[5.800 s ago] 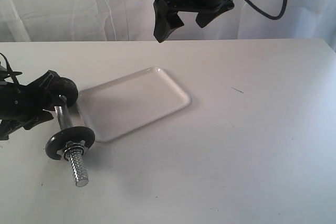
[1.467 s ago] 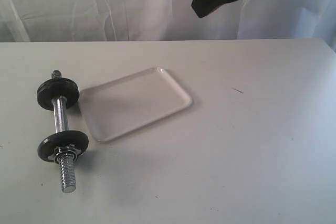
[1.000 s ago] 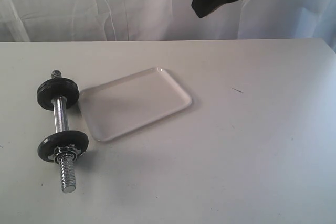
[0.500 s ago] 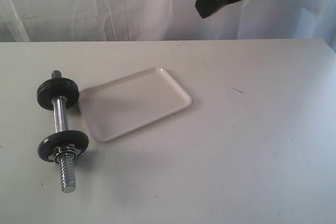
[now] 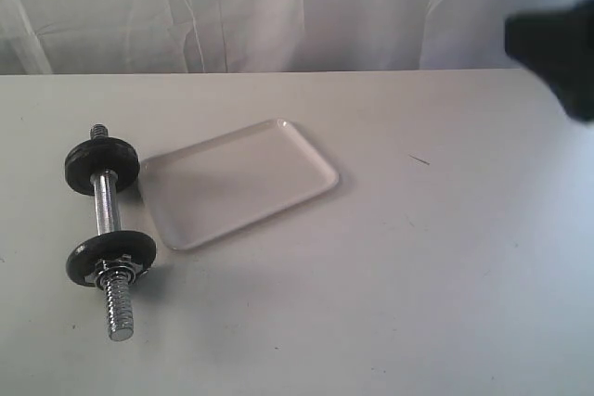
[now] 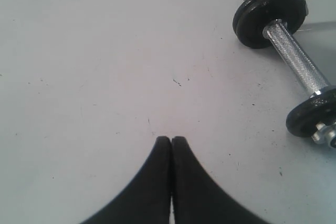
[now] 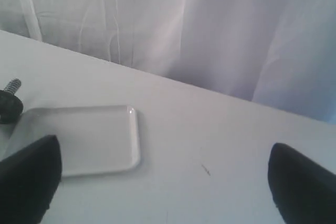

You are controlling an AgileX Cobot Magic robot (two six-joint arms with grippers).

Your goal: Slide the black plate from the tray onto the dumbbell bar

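The dumbbell bar [image 5: 108,213] lies on the table left of the tray [image 5: 237,183]. A black plate [image 5: 102,165] sits on the bar's far end and a second black plate [image 5: 111,258] on its near end, beside a silver nut. The tray holds nothing. My left gripper [image 6: 171,140] is shut and empty above bare table, apart from the bar [image 6: 294,64]; it is outside the exterior view. My right gripper [image 7: 165,182] is open, its fingers [image 7: 29,182] spread wide, high above the table beside the tray [image 7: 79,140]. In the exterior view the right arm [image 5: 557,48] is a dark blur at the right edge.
A white curtain [image 5: 232,6] hangs behind the white table. A small dark mark [image 5: 419,159] lies on the table right of the tray. The threaded bar end [image 5: 119,308] points toward the front edge.
The left gripper, which was open at the bar 5.8 s ago, has shut and left the exterior view. The right arm has just swung from top centre to the right edge.
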